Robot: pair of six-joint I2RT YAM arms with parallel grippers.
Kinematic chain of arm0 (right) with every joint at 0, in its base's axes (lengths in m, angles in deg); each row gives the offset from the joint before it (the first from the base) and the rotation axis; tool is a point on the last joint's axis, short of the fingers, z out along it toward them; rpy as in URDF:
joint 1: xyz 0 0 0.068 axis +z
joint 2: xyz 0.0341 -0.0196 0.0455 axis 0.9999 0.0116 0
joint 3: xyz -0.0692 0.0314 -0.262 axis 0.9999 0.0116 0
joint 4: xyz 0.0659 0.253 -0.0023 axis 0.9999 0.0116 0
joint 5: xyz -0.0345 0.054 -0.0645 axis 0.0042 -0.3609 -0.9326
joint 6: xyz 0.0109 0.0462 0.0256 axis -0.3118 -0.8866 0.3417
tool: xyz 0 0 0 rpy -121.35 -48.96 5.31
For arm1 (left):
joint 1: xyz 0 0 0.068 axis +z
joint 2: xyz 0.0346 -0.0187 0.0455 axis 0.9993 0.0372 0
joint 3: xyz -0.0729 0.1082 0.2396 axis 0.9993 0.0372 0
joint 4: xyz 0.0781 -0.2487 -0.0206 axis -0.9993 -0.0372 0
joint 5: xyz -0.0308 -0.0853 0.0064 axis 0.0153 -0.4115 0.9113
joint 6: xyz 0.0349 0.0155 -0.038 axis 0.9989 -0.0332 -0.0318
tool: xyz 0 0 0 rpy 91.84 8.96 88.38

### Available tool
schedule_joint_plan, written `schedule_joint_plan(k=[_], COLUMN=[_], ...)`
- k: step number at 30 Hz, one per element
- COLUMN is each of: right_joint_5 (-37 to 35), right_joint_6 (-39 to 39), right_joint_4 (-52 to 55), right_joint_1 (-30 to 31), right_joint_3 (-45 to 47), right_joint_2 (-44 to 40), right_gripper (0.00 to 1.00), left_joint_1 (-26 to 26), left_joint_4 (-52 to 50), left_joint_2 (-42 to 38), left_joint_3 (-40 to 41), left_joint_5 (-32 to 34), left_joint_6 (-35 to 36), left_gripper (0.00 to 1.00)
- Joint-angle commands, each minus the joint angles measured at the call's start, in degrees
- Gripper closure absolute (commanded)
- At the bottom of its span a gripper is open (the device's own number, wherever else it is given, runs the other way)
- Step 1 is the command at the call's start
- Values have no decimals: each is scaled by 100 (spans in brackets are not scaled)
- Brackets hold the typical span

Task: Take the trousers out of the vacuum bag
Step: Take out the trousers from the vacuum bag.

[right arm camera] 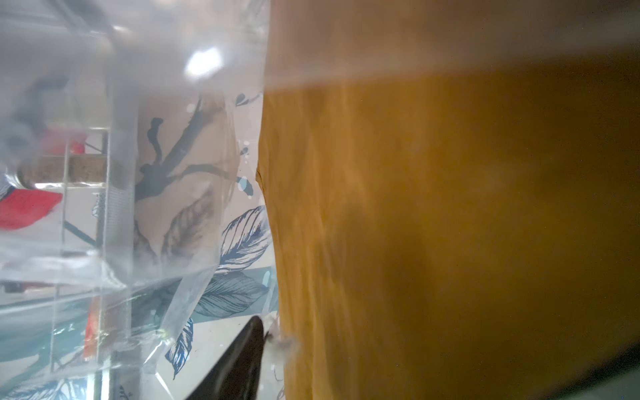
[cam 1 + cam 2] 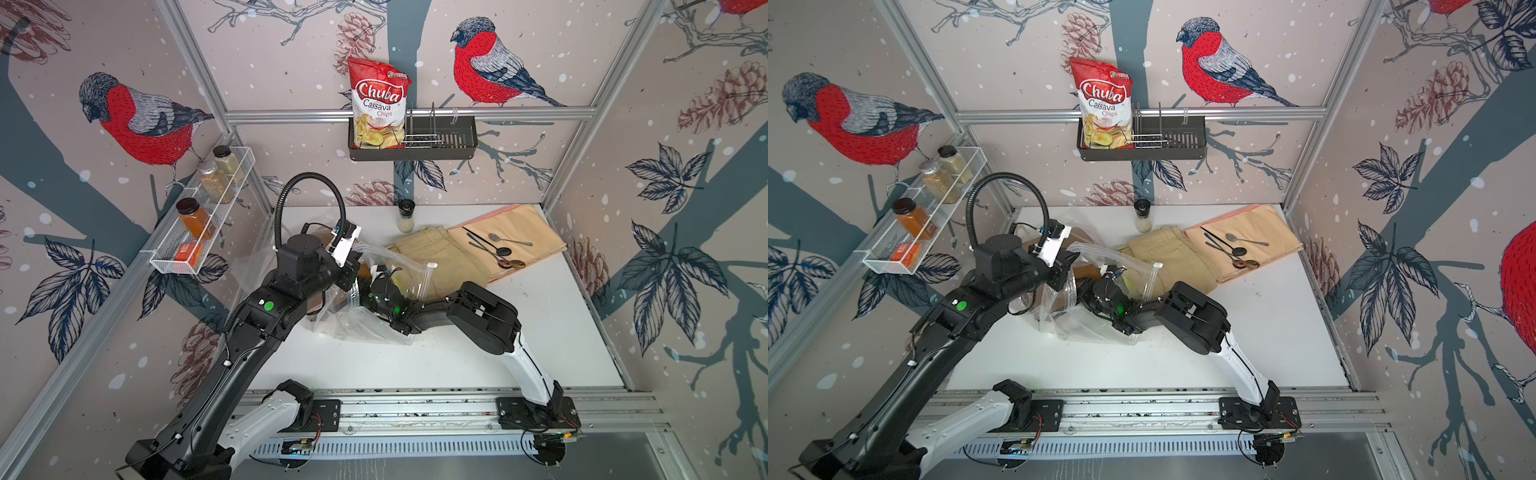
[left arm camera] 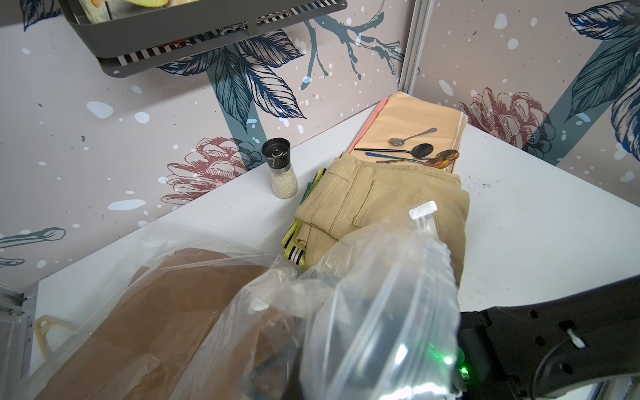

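We see khaki trousers point(image 3: 381, 194), mustard-brown trousers point(image 3: 166, 311) in a clear bag point(image 3: 391, 311), a peach cloth point(image 3: 408, 117), and a red-and-white chips packet point(image 2: 378, 104) far back.

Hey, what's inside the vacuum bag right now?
Folded brown trousers show through the clear bag. Whether anything lies under them can't be seen; crumpled plastic hides the rest.

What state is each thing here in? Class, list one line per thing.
Vacuum bag: mouth open, crumpled, lifted at its edge.
Brown trousers: inside the bag.
Khaki trousers: folded, out on the table.
Left gripper: shut, apparently pinching the bag.
Right gripper: inside the bag against the brown trousers; grip unclear.
Grinder: upright, capped.
Chips bag: upright in the rack.
Spoons: lying on the folded cloth.
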State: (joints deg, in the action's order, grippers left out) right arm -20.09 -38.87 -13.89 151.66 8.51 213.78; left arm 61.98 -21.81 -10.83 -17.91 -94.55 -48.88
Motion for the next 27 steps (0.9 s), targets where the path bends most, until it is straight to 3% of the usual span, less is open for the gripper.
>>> schedule_joint_plan(k=[1, 12, 27], right_joint_5=[-185, -392, -196], right_joint_6=[447, 902, 528], right_joint_4=[-407, -291, 98], right_joint_1=[57, 102, 42], right_joint_3=[-113, -165, -1265], right_joint_2=[-129, -323, 771], right_gripper=[43, 44, 43], left_joint_1=[-4, -3, -6], left_joint_4=[-80, -71, -24], left_joint_2=[-29, -64, -117], left_joint_3=[-40, -21, -17], left_joint_5=[5, 38, 55], left_joint_6=[98, 98, 63], left_gripper=[100, 100, 100])
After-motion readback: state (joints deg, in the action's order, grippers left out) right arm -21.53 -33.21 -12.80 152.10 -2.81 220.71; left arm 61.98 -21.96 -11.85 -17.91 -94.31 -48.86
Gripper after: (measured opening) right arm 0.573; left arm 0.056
